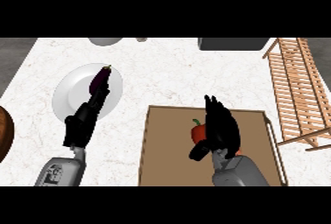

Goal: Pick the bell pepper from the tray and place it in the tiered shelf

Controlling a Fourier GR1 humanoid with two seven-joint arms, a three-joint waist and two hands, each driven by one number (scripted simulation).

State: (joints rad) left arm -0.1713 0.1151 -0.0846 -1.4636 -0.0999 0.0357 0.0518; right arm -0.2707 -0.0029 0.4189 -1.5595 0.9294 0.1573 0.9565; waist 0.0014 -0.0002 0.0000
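Head view: right hand [218,127] open beside the bell pepper [198,132] on the tray [169,148].
I judge the risk to be a slip on lift: the fingers cover the pepper's right side only, so it could roll toward the tray's left half. My left hand [87,117] rests with straight fingers over the plate [70,87], beside the eggplant [98,80]. Open counter [168,74] lies beyond the tray; the tiered shelf [297,87] stands just right of it, its slats a snag hazard during transfer.
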